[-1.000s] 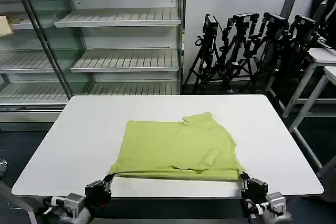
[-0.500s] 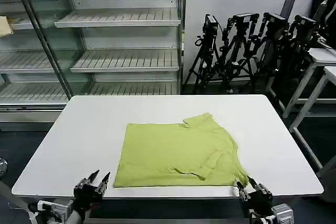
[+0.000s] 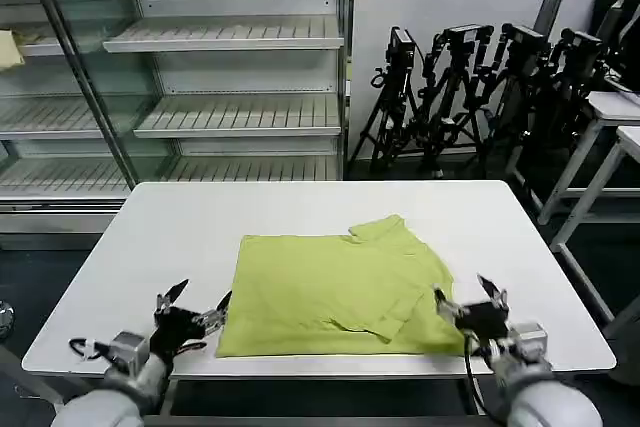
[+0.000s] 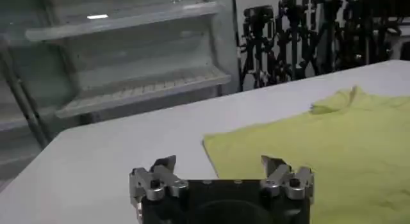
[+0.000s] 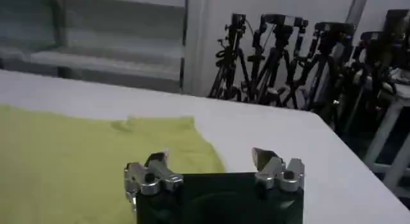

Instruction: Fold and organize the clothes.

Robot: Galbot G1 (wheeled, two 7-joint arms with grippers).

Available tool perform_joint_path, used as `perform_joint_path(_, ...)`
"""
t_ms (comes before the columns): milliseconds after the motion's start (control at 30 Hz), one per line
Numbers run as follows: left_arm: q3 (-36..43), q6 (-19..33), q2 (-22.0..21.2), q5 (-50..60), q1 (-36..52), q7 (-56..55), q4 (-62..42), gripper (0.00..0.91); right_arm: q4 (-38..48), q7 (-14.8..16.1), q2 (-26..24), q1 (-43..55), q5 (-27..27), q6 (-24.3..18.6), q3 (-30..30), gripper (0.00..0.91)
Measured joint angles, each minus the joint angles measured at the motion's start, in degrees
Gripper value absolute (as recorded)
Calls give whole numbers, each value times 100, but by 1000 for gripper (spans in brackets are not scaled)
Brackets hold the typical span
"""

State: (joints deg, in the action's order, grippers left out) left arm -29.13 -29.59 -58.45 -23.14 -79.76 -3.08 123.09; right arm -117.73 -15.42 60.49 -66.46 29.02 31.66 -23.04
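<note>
Fabric: thin lime-green cotton, a T-shirt (image 3: pixel 338 294) lying flat and partly folded on the white table (image 3: pixel 150 247), nearer the front edge than the back.
Shirt's lie: its long axis runs side to side across me, from my left to my right; one sleeve sticks up at the far right corner, another fold lies near the front right.
My left gripper (image 3: pixel 198 311): hovers low over the table just off the shirt's front left corner, fingers spread wide, pinching nothing. In my left wrist view the left gripper (image 4: pixel 221 174) has the shirt's (image 4: pixel 307 155) near edge reaching in between its spread fingers.
My right gripper (image 3: pixel 470 299): sits at the shirt's front right corner, over the cloth's edge, fingers spread apart too and empty. In my right wrist view the right gripper (image 5: pixel 211 166) has the shirt (image 5: pixel 83 148) lying toward my left.
Which way to go: the shirt lies between my two grippers, each about equally close to its own corner.
Judgement: the next fold probably needs both corners taken together, each arm reaching inward and down.
</note>
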Motion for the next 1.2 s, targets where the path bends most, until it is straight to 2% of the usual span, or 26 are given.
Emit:
perform_joint_path(300, 847, -213, -16, -168, 1567, 84, -1151, 907, 1649, -227, 495, 1745, 159, 84, 864, 907)
perform_joint_path(533, 1361, -277, 82, -247, 2639, 216, -2177, 907, 2693, -314, 797, 2643, 261, 112, 1244, 907)
perform_joint_path(767, 1643, -311, 66, -299, 3277, 451, -3012, 907, 3413, -329, 949, 3075, 348, 128, 1390, 907)
perform_joint_path(1200, 1897, -338, -49, -385, 3895, 576, -3812, 907, 3979, -326, 1146, 3345, 395, 144, 1539, 907)
